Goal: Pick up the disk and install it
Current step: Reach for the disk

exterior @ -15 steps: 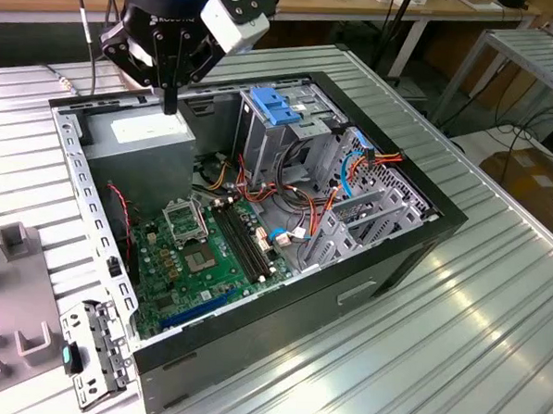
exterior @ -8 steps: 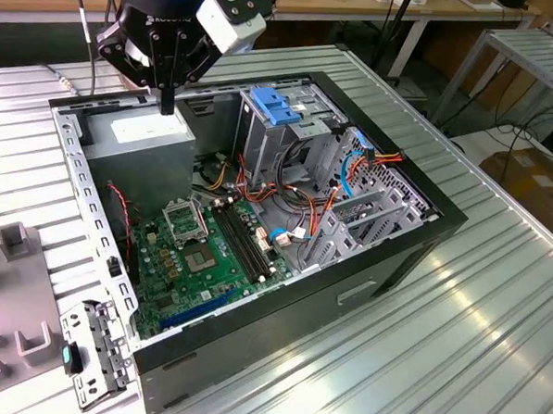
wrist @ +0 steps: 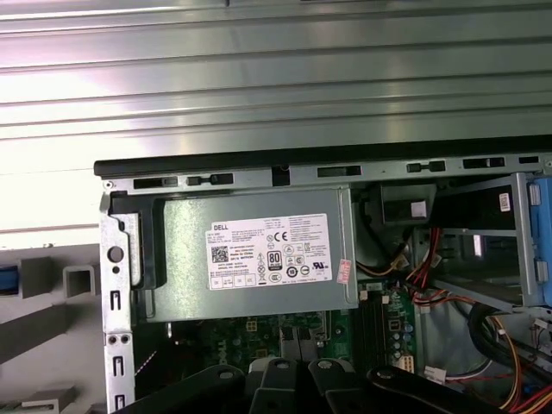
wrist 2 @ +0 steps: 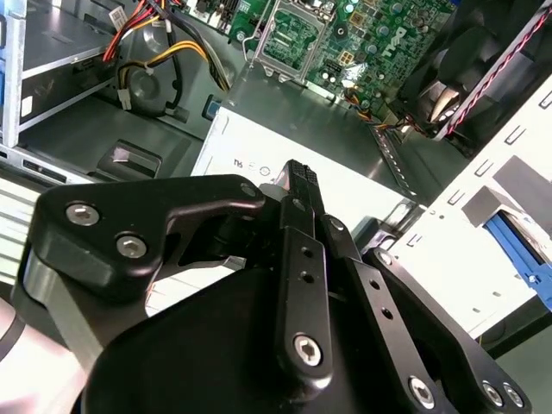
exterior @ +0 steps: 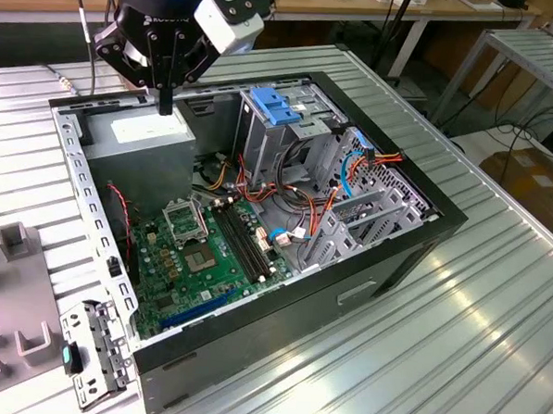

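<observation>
One table [exterior: 492,348] bears an open computer case [exterior: 251,340]. Over its power supply [exterior: 146,133], at the case's eleven o'clock, the end effector [exterior: 166,107] hangs pressed together and empty. Nothing is picked yet; the disk [wrist 2: 518,251], seemingly that blue edge, lies outside the case.

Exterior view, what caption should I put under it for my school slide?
The robot's end effector hangs over the grey power supply box in an open computer case.

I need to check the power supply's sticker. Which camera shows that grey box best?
The first wrist view: the power supply lies square to the camera, its sticker whole. The exterior view shows it slanted under the gripper; in the second wrist view the gripper hides much of it.
</observation>
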{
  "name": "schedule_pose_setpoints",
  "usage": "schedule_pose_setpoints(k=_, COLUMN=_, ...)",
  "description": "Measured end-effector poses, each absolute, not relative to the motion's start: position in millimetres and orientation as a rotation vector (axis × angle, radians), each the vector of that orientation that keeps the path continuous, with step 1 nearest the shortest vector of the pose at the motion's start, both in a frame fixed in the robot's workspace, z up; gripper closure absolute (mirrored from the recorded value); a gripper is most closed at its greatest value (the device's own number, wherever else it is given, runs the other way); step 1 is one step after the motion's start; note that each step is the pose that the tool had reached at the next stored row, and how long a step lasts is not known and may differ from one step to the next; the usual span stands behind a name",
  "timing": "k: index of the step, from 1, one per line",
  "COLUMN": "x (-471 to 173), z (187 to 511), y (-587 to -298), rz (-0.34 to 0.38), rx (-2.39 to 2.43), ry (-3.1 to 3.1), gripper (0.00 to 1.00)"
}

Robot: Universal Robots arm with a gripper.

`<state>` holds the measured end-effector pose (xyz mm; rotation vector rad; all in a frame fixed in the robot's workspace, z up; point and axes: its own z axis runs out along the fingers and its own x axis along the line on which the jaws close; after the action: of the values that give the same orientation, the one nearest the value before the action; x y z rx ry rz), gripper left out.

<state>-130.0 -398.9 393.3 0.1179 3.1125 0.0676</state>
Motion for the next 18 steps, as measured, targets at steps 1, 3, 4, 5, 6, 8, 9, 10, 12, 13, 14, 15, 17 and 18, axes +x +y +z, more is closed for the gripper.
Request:
schedule_pose_setpoints(k=1, x=-130.1, z=393.3, y=-398.9, rz=0.068, rx=0.118, ry=3.113, gripper=0.89)
schedule_pose_setpoints(k=3, x=-130.6, z=393.3, y=-398.9, rz=0.068, rx=0.118, ry=3.112, gripper=0.89)
schedule_pose_setpoints(k=4, x=-130.8, z=393.3, y=-398.9, rz=0.068, rx=0.118, ry=3.113, gripper=0.89)
schedule_pose_setpoints(k=5, x=-131.0, z=393.3, y=-398.9, rz=0.068, rx=0.118, ry=3.113, gripper=0.89)
schedule_pose_setpoints(k=6, x=-131.1, z=393.3, y=-398.9, rz=0.068, rx=0.118, ry=3.113, gripper=0.89)
schedule_pose_setpoints(k=8, x=-131.4, z=393.2, y=-398.9, rz=0.068, rx=0.118, ry=3.112, gripper=0.89)
schedule_pose_setpoints(k=9, x=-131.5, z=393.2, y=-398.9, rz=0.068, rx=0.118, ry=3.113, gripper=0.89)
schedule_pose_setpoints(k=10, x=-131.7, z=393.3, y=-398.9, rz=0.068, rx=0.118, ry=3.113, gripper=0.89)
schedule_pose_setpoints(k=12, x=-132.1, z=393.2, y=-398.9, rz=0.068, rx=0.118, ry=3.112, gripper=0.89)
schedule_pose_setpoints(k=13, x=-132.3, z=393.3, y=-398.9, rz=0.068, rx=0.118, ry=3.113, gripper=0.89)
schedule_pose_setpoints(k=14, x=-132.7, z=393.2, y=-398.9, rz=0.068, rx=0.118, ry=3.113, gripper=0.89)
schedule_pose_setpoints(k=15, x=-132.8, z=393.2, y=-398.9, rz=0.068, rx=0.118, ry=3.113, gripper=0.89)
schedule_pose_setpoints(k=17, x=-133.0, z=393.2, y=-398.9, rz=0.068, rx=0.118, ry=3.113, gripper=0.89)
schedule_pose_setpoints(k=18, x=-133.1, z=393.3, y=-398.9, rz=0.068, rx=0.118, ry=3.113, gripper=0.89)
